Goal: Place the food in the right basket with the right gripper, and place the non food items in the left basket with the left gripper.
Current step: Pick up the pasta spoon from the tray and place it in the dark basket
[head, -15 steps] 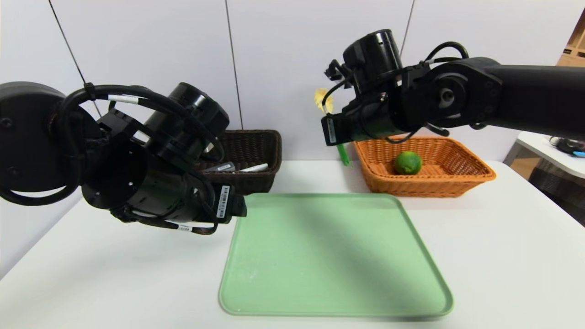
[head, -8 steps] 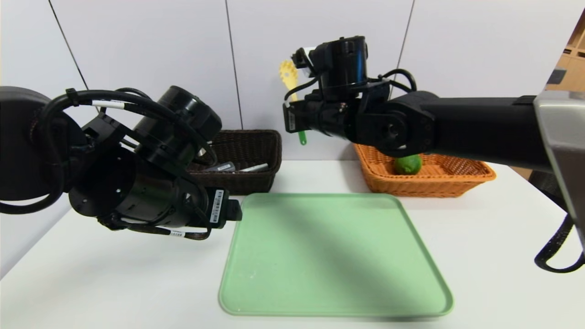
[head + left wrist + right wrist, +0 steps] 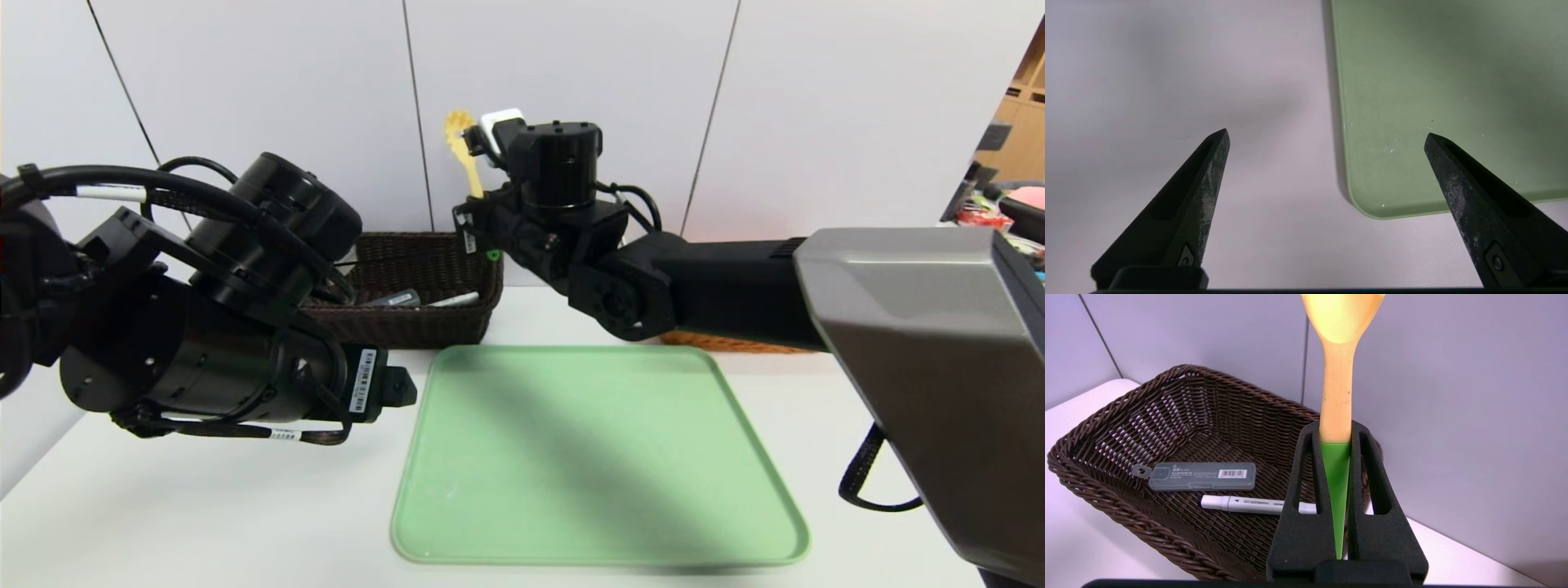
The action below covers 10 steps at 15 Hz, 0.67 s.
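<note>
Head view shows you the right end effector (image 3: 1335, 426) raised at the back of the bench (image 3: 245, 514), by the right-hand end of the dark brown wicker basket (image 3: 400, 328). It is clenched on the pasta spoon (image 3: 1336, 396), with its two fingers pressed against either side where the yellow neck meets the green handle. You have the spoon close to upright, its yellow head up and tilted a little to the left in the head view, and the tip of its green handle showing below the end effector.

Your right wrist view looks into the dark brown basket, where a slim grey rectangular case (image 3: 1202, 476) with a barcode label and a hanging tab lies flat on the woven bottom. A white marker (image 3: 1249, 505) lies just beside it, partly behind one of the fingers.

Your left end effector (image 3: 1327, 132) hangs over the bench by the left edge of the green tray (image 3: 600, 457). It is released, jaws wide apart, with nothing between them. Its wrist view gives you one rounded corner of that tray, and some small pale specks on its surface.

Over on your right, the orange-tan wicker basket (image 3: 731, 341) sits behind the tray. Your right arm crosses in front of it, so only a strip of its front wall shows and its inside is hidden.
</note>
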Each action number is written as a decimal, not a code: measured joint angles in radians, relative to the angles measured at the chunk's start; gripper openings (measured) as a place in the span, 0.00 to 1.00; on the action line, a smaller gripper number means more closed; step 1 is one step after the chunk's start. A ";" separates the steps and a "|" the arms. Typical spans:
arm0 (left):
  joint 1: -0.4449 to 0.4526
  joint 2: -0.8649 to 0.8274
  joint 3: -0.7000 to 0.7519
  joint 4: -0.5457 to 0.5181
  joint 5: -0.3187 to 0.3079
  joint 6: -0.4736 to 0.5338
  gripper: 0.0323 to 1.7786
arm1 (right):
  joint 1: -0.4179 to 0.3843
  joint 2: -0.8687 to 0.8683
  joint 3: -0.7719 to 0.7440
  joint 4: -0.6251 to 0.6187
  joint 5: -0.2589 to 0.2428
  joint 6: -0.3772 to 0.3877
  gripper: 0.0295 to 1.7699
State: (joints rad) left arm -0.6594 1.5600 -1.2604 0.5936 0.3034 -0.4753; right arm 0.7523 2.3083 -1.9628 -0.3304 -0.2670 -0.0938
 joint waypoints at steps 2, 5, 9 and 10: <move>0.000 -0.010 0.008 -0.001 0.001 0.000 0.95 | 0.014 0.034 -0.001 -0.043 0.025 -0.012 0.07; 0.000 -0.021 0.021 -0.004 0.002 -0.001 0.95 | 0.035 0.071 -0.001 -0.070 0.076 -0.039 0.07; 0.000 -0.029 0.030 -0.007 0.001 -0.002 0.95 | 0.042 0.099 -0.002 -0.072 0.116 -0.052 0.07; 0.000 -0.030 0.032 -0.008 0.001 -0.003 0.95 | 0.043 0.103 -0.002 -0.072 0.116 -0.059 0.07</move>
State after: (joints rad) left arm -0.6596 1.5298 -1.2281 0.5857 0.3045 -0.4785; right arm 0.7955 2.4117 -1.9647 -0.4026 -0.1509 -0.1530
